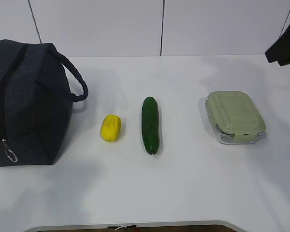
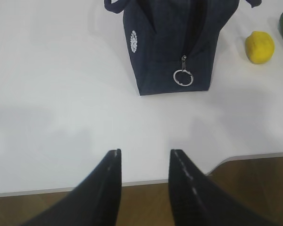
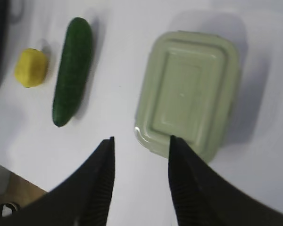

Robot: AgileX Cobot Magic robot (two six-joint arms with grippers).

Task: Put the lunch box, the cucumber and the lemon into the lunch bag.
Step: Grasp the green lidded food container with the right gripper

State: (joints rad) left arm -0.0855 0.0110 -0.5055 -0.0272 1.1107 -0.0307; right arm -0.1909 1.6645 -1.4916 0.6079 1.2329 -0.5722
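— Glass under that ribbed sage lid, so I judge the lunch box point(image 3: 186, 92) heavy and slick; I'd pinch across its short sides.

— Where is it?

— On the worktop point(image 1: 183, 193), at 12 o'clock from my right claw point(image 3: 141, 141), part-open, empty. Left claw point(image 2: 145, 153) likewise, facing the soft navy lunch bag point(image 2: 170, 42), zipped.
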